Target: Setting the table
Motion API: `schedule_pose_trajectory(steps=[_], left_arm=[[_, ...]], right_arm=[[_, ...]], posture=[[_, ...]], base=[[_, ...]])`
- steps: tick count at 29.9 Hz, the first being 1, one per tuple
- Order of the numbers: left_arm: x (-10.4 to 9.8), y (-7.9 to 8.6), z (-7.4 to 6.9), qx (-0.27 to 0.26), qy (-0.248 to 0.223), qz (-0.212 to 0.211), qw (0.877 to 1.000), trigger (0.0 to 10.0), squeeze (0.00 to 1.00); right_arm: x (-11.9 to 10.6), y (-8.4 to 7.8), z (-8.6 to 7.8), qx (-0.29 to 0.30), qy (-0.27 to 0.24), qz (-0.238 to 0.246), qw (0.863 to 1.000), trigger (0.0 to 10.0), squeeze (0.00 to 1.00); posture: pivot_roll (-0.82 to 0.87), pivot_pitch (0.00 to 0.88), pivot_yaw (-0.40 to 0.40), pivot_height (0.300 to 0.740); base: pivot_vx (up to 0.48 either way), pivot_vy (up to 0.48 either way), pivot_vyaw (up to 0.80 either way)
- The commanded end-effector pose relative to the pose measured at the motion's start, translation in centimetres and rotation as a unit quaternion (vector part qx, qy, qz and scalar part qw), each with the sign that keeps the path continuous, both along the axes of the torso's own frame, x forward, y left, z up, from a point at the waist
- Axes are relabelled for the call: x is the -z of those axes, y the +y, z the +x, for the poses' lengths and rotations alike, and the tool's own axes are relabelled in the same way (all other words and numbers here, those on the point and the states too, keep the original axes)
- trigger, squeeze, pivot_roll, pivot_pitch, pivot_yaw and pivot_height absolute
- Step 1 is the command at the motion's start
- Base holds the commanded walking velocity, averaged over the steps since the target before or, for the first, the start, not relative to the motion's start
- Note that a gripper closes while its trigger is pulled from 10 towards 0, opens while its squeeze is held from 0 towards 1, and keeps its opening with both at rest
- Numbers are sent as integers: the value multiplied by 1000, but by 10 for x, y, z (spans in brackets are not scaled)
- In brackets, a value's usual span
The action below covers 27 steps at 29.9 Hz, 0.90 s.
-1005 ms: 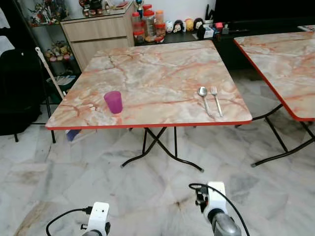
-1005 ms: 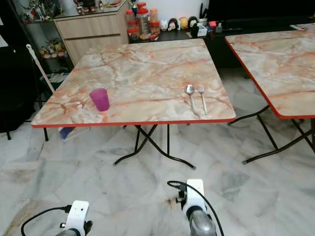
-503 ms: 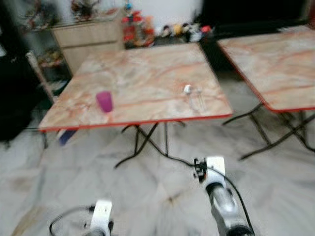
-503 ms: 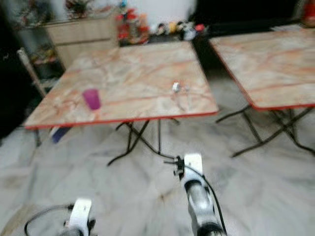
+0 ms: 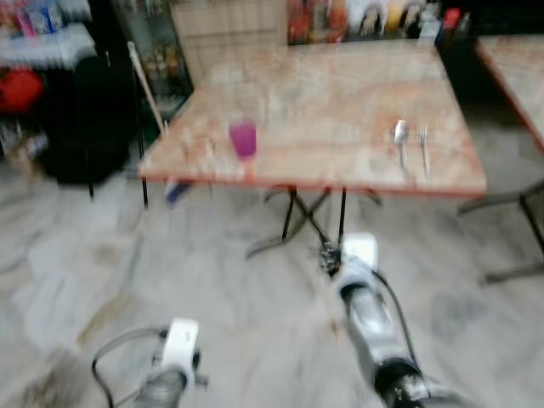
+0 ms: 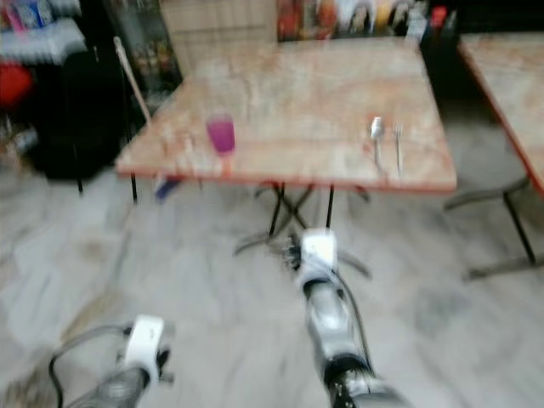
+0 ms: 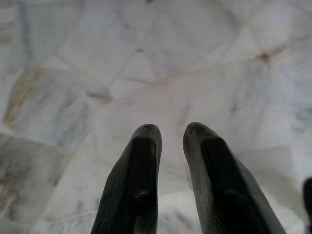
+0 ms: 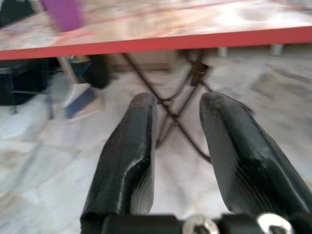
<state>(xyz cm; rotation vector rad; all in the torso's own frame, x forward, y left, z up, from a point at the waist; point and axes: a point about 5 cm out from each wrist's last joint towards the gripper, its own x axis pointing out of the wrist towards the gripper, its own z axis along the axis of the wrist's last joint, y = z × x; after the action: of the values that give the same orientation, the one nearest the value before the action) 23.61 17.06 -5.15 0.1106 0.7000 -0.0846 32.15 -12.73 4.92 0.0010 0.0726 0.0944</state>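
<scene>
No readable text, label, brand or number anywhere — head views blurred. Jars and figurines (image 5: 365, 17) behind marble table (image 5: 340, 119) too smeared to read; shelf items (image 5: 34, 17) at far left likewise — nothing legible.

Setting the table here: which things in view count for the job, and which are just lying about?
For the job:
purple cup on the near table
spoon and fork, side by side
right gripper, open and raised toward the table

Lying about:
broom leaning at the table's left
jars and figurines behind
second table
</scene>
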Motion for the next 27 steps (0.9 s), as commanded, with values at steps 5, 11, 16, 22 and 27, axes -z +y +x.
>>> schedule_pose_trajectory(steps=[5, 11, 16, 22, 27], left_arm=[[6, 7, -10, -6, 14, 7, 1000, 10000, 0], [7, 4, -11, -4, 14, 2, 1000, 10000, 0], [8, 1, -12, 4, 17, 2, 1000, 10000, 0], [8, 0, -12, 7, 18, 2, 1000, 10000, 0], [8, -1, -12, 11, 19, 4, 1000, 10000, 0]], right_arm=[[-12, 17, 9, -9, -15, 10, 1000, 10000, 0], [-25, 14, 17, 4, -39, 4, 999, 10000, 0], [-27, 11, 19, 12, -46, -5, 999, 10000, 0], [-29, 11, 18, 13, -55, -7, 998, 10000, 0], [-33, 14, 21, 9, -61, -7, 998, 10000, 0]], posture=[[-46, 0, 122, 740], [-47, 0, 111, 740], [-48, 0, 109, 740], [-49, 0, 107, 740], [-52, 0, 103, 740]], base=[[0, 0, 0], [0, 0, -179], [0, 0, -591], [0, 0, -200], [215, 0, 0]])
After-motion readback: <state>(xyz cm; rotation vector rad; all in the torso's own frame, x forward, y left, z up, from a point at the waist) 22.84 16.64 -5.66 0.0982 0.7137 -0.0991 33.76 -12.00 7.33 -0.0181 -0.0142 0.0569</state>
